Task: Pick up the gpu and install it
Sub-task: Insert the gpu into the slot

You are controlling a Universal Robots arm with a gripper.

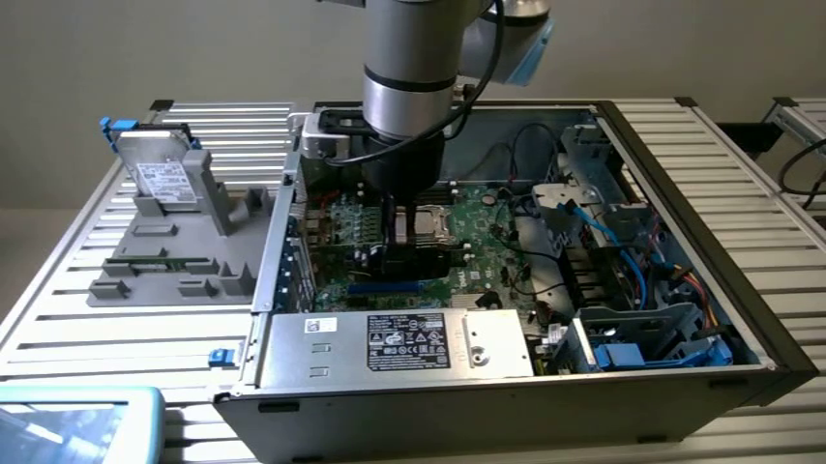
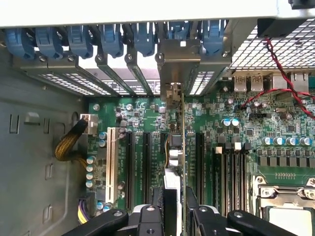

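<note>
In the wrist view the gpu (image 2: 178,147) is seen edge-on as a thin upright card, standing among the long black slots of the green motherboard (image 2: 236,147). Its silver end bracket (image 2: 172,64) reaches the case's rear slot openings under the blue latches. My gripper (image 2: 176,219) is shut on the card's near end, with one black finger (image 2: 147,219) on each side. In the exterior view the gripper (image 1: 398,253) reaches straight down into the open case over the motherboard (image 1: 485,242), and the card is mostly hidden behind it. Whether the card sits fully in its slot cannot be told.
The open computer case (image 1: 697,193) lies on a slatted table. Its power supply (image 1: 400,343) is at the front, and a blue drive cage (image 1: 633,338) and cables are at the exterior view's right. A grey hard drive (image 1: 165,179) stands on a grey fixture (image 1: 168,261) at the left.
</note>
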